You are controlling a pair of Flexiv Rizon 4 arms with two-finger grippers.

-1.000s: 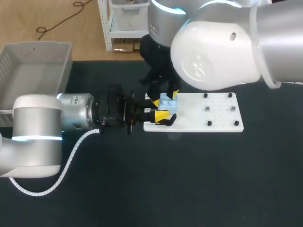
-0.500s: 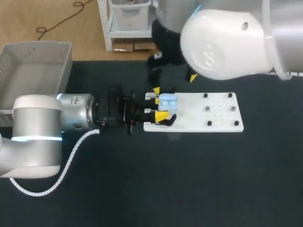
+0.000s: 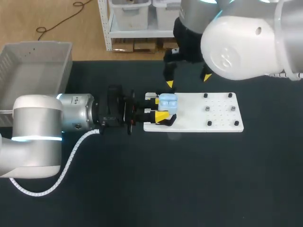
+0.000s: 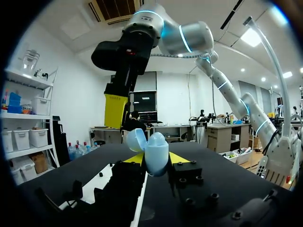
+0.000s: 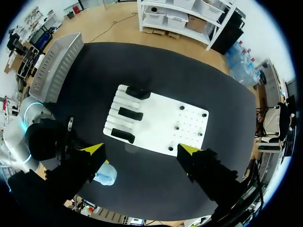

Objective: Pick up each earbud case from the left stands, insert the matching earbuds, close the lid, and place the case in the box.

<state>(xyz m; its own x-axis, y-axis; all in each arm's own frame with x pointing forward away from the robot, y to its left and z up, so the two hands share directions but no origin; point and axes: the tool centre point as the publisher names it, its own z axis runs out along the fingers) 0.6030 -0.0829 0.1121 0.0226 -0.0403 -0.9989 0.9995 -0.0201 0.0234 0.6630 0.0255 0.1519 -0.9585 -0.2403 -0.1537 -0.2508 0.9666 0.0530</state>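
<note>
Left gripper (image 3: 158,107) pinches the light blue earbud case (image 3: 168,101) from two sides, a yellow tip pressed against each flank, and holds it up off the black table (image 3: 189,179) by the left end of the white board (image 3: 199,116). The case's lid (image 4: 137,139) stands swung open, tilted back from the body; from these angles it cannot be told whether earbuds sit inside. Right gripper (image 3: 188,80) hangs higher up, above the far edge of the board, its two yellow-tipped fingers spread wide with nothing between them. From that gripper's own camera, the board lies straight below, showing three black stands (image 5: 130,113) in a row along one end and a scatter of small dark pegs (image 5: 176,127) toward the other; the case shows beside one finger, apart from the stands. The grey box (image 3: 38,45) with ribbed walls sits at the table's far left corner, well apart from the board and the case. Between the box and the case stretches the left arm (image 3: 38,127), lying low and level across the table with its white cable looping beneath it. The right arm's big white joint hangs over the table's far right side and hides what lies behind the board there.
</note>
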